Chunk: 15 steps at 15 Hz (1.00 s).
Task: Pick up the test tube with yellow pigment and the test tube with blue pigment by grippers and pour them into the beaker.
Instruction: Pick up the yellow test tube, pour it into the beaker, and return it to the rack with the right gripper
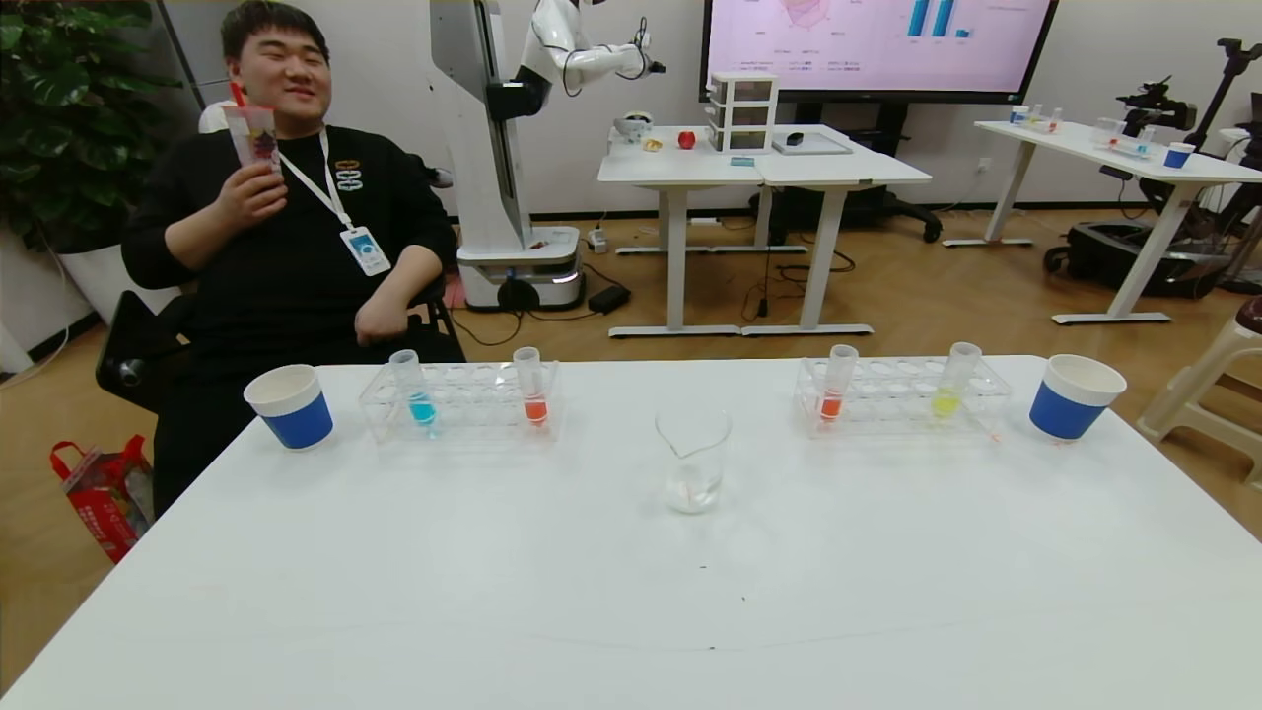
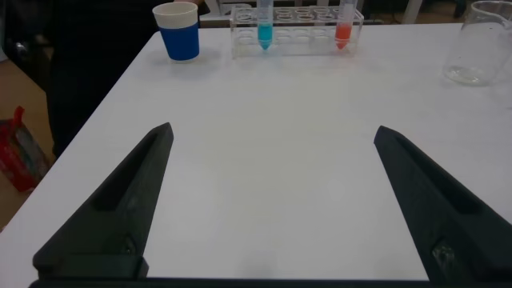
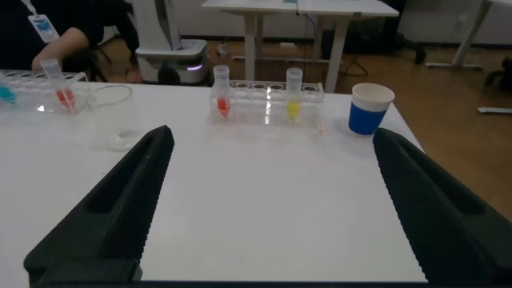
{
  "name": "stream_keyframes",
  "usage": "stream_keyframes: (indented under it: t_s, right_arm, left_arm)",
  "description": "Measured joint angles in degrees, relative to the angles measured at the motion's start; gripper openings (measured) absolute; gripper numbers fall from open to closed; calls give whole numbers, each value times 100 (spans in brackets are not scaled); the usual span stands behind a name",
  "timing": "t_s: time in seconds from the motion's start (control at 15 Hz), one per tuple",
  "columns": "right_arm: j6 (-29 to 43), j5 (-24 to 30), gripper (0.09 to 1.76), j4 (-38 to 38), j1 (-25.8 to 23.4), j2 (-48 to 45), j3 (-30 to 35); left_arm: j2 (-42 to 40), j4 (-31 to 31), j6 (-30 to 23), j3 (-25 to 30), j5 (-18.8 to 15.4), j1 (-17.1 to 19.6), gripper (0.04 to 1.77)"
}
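You have four test tubes ahead of the open claws: one blue [image 1: 422,406], one yellow [image 1: 948,399], two orange-red [image 1: 534,407] [image 1: 832,403]. Two clear racks [image 1: 463,399] [image 1: 902,394], two blue paper cups [image 1: 289,405] [image 1: 1075,395], and one beaker [image 1: 692,459].

This is a robotics lab set in an office-like room. A white humanoid robot [image 1: 513,148] stands on the wood floor at eleven o'clock, height-adjustable white desks [image 1: 759,173] sit at twelve and two o'clock, and a large wall screen [image 1: 877,44] shows charts. Clear test-tube racks [image 1: 458,399] and a beaker [image 1: 692,459] rest on the near white table [image 1: 631,611].
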Motion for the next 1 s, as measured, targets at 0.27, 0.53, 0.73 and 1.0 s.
stream_keyframes:
  t_s: [0.27,0.53,0.73,1.0]
  right_arm:
    - [35,-7,174,-1467,-67,1685,-455]
    - [46,91,174,-3126,-499,3645,-717]
    - [52,216,174,-4436,-647,5155,-868]
    - [63,301,174,-6214,-711,6963,-926]
  left_arm:
    - [0,-2,2,0,0,0,175]
    - [0,-2,2,0,0,0,175]
    - [0,0,4,0,0,0,175]
    - [0,-2,2,0,0,0,175]
